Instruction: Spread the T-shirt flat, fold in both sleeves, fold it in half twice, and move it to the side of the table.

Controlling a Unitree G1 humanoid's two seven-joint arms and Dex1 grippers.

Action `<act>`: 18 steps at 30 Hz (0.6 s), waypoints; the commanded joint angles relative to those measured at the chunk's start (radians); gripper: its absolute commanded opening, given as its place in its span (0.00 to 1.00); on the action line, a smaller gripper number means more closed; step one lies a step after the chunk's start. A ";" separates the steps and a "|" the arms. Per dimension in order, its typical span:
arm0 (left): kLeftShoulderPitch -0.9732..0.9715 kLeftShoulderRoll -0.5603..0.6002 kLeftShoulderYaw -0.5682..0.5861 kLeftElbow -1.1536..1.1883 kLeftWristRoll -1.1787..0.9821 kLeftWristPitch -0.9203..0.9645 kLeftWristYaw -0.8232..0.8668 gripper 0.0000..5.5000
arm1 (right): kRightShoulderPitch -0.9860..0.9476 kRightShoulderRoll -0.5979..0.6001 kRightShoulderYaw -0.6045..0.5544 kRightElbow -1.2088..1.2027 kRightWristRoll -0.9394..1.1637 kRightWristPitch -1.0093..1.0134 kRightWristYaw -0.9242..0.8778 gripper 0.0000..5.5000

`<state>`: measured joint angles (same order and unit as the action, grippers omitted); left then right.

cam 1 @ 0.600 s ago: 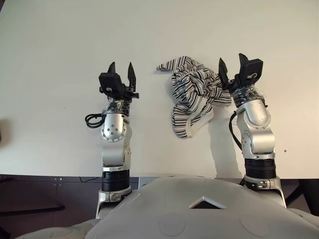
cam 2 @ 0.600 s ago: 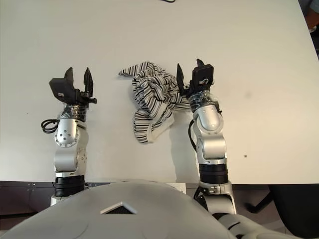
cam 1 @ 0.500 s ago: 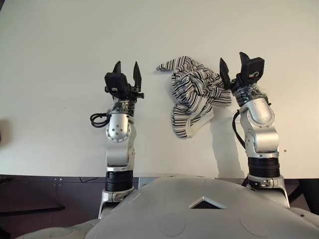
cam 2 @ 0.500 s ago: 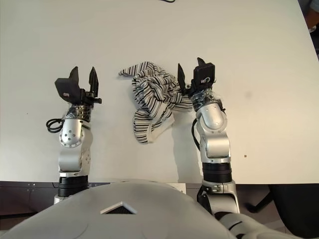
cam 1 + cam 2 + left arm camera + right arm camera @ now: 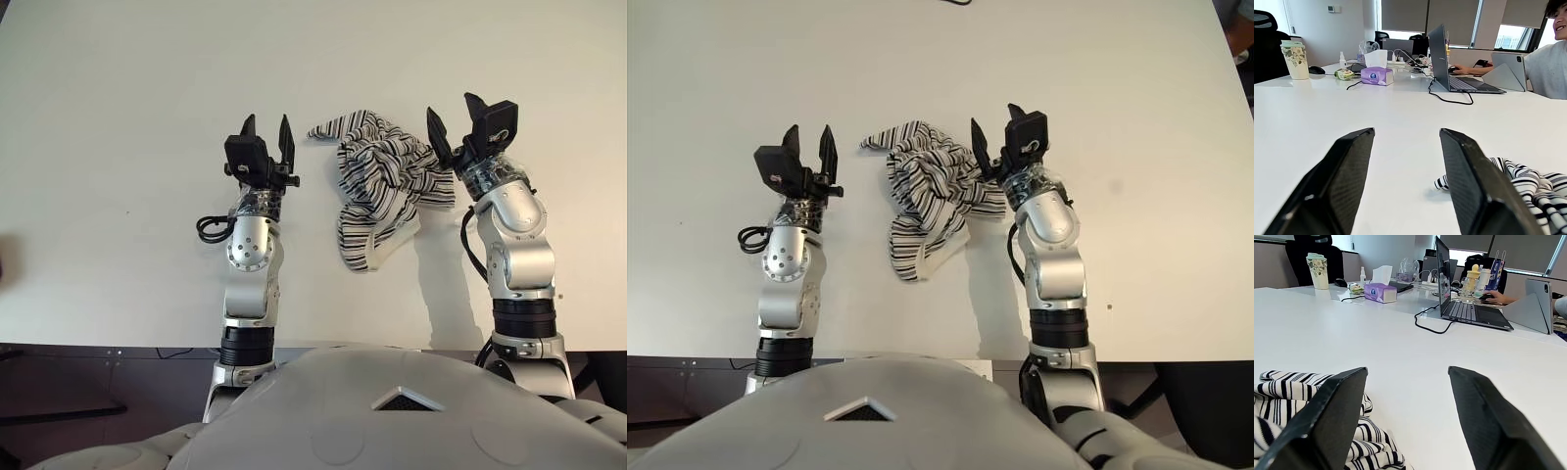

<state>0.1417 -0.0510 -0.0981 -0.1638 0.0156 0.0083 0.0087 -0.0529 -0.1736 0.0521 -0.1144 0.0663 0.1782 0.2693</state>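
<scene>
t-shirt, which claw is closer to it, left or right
Right. The right claw is open, right at the crumpled T-shirt's right edge. The left claw, also open, stands apart off the shirt's left side with a clear gap between.

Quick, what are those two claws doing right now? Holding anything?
Left gripper: open, holding nothing.
Right gripper: open, holding nothing, right beside the crumpled T-shirt.

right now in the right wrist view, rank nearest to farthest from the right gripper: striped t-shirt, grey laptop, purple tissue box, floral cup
1. Black-and-white striped T-shirt, beside the right gripper.
2. Open grey laptop, well ahead.
3. Purple tissue box, farther back.
4. Floral paper cup, farthest back.
</scene>
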 commanded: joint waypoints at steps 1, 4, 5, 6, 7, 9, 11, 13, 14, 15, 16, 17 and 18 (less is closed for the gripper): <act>-0.026 0.009 -0.004 0.010 0.005 0.004 -0.011 0.45 | -0.003 0.004 0.010 -0.002 -0.001 0.002 0.002 0.55; -0.029 0.025 -0.012 0.003 0.008 0.020 -0.027 0.45 | -0.002 0.006 0.015 0.003 -0.001 -0.003 0.003 0.55; -0.028 0.030 -0.015 0.001 0.009 0.024 -0.034 0.45 | 0.000 0.007 0.018 0.001 -0.003 -0.003 0.002 0.55; -0.026 0.036 -0.020 -0.002 0.010 0.032 -0.041 0.45 | 0.001 0.008 0.020 -0.001 -0.002 -0.003 0.003 0.55; -0.022 0.042 -0.024 -0.005 0.013 0.039 -0.046 0.45 | 0.003 0.008 0.023 -0.004 -0.004 -0.002 0.004 0.55; -0.008 0.054 -0.032 -0.015 0.014 0.054 -0.059 0.45 | 0.009 0.005 0.033 -0.008 -0.006 -0.003 0.010 0.55; 0.001 0.065 -0.035 -0.026 0.012 0.068 -0.070 0.45 | 0.015 0.001 0.039 -0.005 -0.009 -0.006 0.014 0.55; 0.003 0.076 -0.038 -0.032 0.016 0.084 -0.078 0.45 | 0.018 -0.002 0.040 -0.002 -0.010 -0.006 0.015 0.55; 0.001 0.080 -0.038 -0.033 0.018 0.096 -0.081 0.45 | 0.019 -0.003 0.040 0.000 -0.011 -0.006 0.015 0.55; 0.000 0.087 -0.044 -0.034 0.024 0.107 -0.085 0.45 | 0.019 -0.004 0.040 0.002 -0.012 -0.006 0.015 0.55; 0.000 0.095 -0.051 -0.038 0.030 0.116 -0.092 0.45 | 0.020 -0.004 0.041 0.003 -0.012 -0.006 0.016 0.55; 0.004 0.116 -0.070 -0.050 0.038 0.127 -0.116 0.45 | 0.023 -0.010 0.046 0.002 -0.014 -0.003 0.023 0.55; 0.007 0.140 -0.090 -0.066 0.041 0.137 -0.148 0.45 | 0.027 -0.021 0.052 0.001 -0.021 -0.003 0.032 0.55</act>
<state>0.1473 0.0479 -0.1516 -0.1904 0.0450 0.1165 -0.0823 -0.0342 -0.1734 0.0923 -0.1145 0.0610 0.1763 0.2862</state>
